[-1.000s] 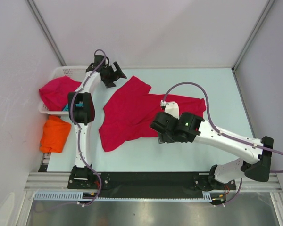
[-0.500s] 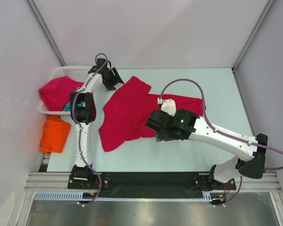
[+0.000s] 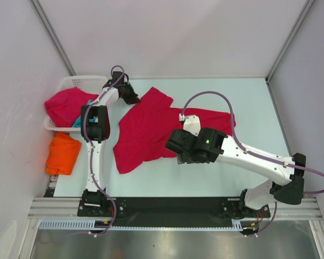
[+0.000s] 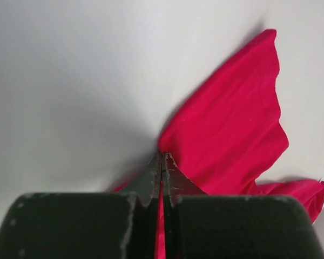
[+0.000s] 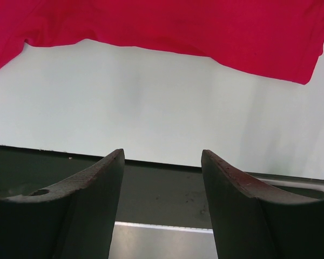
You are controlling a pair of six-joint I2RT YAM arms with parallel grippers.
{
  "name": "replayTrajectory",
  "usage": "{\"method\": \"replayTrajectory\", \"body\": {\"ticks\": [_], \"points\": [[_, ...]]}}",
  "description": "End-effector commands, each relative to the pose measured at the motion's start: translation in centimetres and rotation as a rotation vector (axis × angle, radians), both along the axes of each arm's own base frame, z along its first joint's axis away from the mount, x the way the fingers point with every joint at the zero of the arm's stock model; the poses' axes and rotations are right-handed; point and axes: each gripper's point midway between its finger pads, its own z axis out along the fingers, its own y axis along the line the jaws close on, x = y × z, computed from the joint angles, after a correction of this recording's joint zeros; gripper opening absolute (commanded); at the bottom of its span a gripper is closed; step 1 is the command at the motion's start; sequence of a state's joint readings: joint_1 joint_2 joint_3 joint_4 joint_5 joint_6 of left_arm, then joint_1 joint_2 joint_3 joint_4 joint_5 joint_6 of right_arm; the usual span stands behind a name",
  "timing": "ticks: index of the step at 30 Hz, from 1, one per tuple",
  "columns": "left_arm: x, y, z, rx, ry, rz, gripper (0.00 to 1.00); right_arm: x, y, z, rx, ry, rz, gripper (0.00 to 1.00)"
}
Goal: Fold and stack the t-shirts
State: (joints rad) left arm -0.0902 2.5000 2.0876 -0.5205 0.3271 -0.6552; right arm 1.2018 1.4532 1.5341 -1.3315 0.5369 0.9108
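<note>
A crimson-red t-shirt (image 3: 151,129) lies spread across the middle of the table. My left gripper (image 3: 133,99) is at the shirt's far left edge, shut on a fold of the red cloth (image 4: 227,135); a strip of red shows between its closed jaws (image 4: 162,162). My right gripper (image 5: 162,153) is open and holds nothing. It hovers by the shirt's near hem (image 5: 178,27), largely hidden under its own wrist (image 3: 197,144) in the top view. A second red t-shirt (image 3: 65,105) fills the basket, with teal cloth (image 3: 75,124) peeking out beneath it. An orange t-shirt (image 3: 62,154) lies folded at the left.
The white lattice basket (image 3: 78,82) stands at the table's far left corner. A black rail (image 3: 173,205) runs along the near edge between the arm bases. Pale walls enclose the table on three sides.
My left gripper went from open to shut, closing on the shirt's far left edge. The right arm drifted slightly left along the near hem, its jaws still open.
</note>
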Motion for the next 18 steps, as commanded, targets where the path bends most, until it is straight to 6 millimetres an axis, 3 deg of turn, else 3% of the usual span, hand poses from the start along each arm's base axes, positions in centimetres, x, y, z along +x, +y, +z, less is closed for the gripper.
{"method": "replayTrajectory", "body": {"ticks": [1,4,8,18], "points": [[-1.8,-0.3,1.6,0.049,0.005,-0.018,0.00,-0.1,-1.0,0.9,-0.009,-0.033,-0.017,0.64],[-2.3,0.3,3.1,0.083,-0.019,-0.018,0.00,-0.2,-0.7,0.6,-0.003,-0.034,-0.010,0.64],[-3.1,0.6,7.2,0.126,-0.083,-0.032,0.00,-0.5,-0.6,0.3,0.011,-0.037,0.000,0.64],[-5.7,0.9,9.5,0.214,-0.096,-0.056,0.00,-1.2,-0.5,0.6,0.026,-0.070,0.020,0.64]]}}
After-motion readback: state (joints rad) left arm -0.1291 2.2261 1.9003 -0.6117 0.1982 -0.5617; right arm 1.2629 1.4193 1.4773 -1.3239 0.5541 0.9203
